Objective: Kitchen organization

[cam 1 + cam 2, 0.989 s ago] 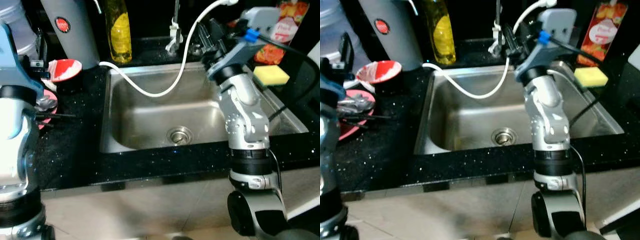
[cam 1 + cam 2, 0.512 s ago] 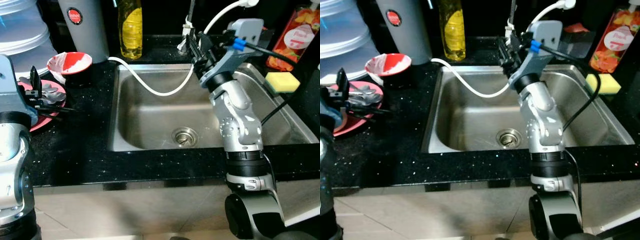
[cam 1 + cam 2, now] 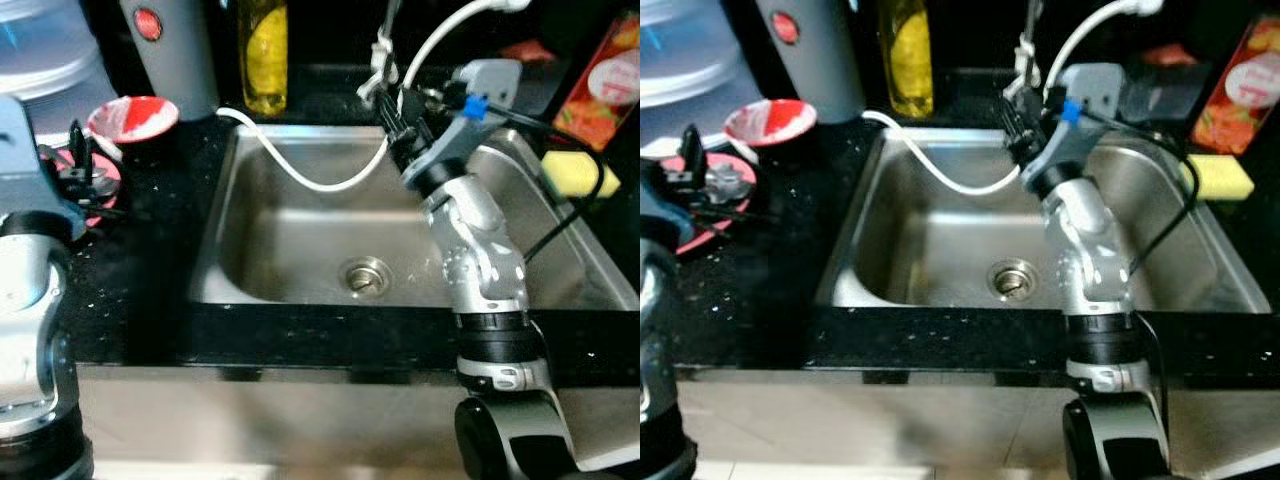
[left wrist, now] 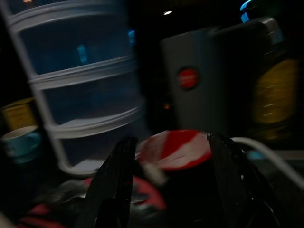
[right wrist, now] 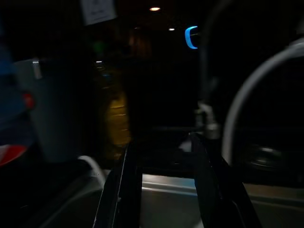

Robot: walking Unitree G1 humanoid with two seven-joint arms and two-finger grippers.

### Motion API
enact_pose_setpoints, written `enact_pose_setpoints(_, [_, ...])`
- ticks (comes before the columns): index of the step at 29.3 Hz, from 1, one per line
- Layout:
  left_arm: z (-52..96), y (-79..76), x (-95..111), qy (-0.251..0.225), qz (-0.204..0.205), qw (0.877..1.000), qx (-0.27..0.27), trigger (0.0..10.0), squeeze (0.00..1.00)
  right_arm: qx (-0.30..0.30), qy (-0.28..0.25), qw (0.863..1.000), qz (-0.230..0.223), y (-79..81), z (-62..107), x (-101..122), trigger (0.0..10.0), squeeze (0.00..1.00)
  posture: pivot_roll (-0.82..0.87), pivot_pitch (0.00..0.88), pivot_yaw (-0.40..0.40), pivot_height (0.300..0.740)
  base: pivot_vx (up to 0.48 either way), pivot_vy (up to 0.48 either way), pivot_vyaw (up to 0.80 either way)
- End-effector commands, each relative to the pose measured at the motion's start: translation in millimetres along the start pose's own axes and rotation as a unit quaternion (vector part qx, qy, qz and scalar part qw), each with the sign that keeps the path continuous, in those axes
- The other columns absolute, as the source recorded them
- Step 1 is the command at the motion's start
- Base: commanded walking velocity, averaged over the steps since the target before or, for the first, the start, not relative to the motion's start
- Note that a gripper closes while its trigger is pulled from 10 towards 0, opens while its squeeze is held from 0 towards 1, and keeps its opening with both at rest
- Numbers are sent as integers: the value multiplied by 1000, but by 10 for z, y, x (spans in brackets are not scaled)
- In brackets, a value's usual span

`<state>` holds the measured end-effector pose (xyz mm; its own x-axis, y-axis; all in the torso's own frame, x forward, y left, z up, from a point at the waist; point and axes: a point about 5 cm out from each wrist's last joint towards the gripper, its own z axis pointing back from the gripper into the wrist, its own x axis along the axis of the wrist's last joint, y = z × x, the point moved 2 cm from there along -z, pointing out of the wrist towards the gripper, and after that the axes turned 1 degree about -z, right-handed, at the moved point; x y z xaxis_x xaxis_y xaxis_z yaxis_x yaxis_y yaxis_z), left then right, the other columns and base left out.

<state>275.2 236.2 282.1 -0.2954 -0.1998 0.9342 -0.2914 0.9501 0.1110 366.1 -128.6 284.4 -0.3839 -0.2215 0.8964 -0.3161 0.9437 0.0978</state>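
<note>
While camera dips since half a second ago, right gripper (image 3: 1018, 112) stays over back rim of sink (image 3: 300, 240), beside white hose (image 3: 300, 175), fingers parted, grasping nothing. Left gripper (image 4: 171, 156) still hovers over pink plate (image 3: 95, 185) near red bowl (image 3: 132, 117), fingers apart, empty. Grey canister (image 3: 180, 45): red round badge, lettering unreadable. Yellow bottle (image 3: 264, 50), carton (image 3: 610, 80), sponge (image 3: 575, 172): print too blurred.

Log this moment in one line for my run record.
right hand: open, over sink rear | left hand: open, facing red bowl
</note>
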Motion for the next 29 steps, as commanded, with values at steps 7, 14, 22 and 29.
enact_pose_setpoints(7, [51, -10, -38, 5, 8, 1000, 11, 10000, 0, 26, -2, 1000, -2, 136, -60, 0, 10000, 0, 77, 0, -20, 740, 0, 0, 0])
enact_pose_setpoints(14, [51, -67, -76, 16, 8, 1000, 7, 10000, 0, 30, -2, 1000, 2, 120, -73, 31, 10000, 0, 66, 13, -27, 740, 0, 0, 0])
enact_pose_setpoints(22, [341, -95, -473, 145, -56, 987, -32, 10000, 0, 61, 53, 997, 10, 249, -34, -253, 10000, 0, 142, 35, -58, 740, 0, 0, 0])
enact_pose_setpoints(29, [235, 169, -525, 160, -101, 982, -25, 10000, 0, 30, 113, 992, 49, 81, -77, -431, 10000, 0, 140, 50, -55, 740, 0, 0, 0])
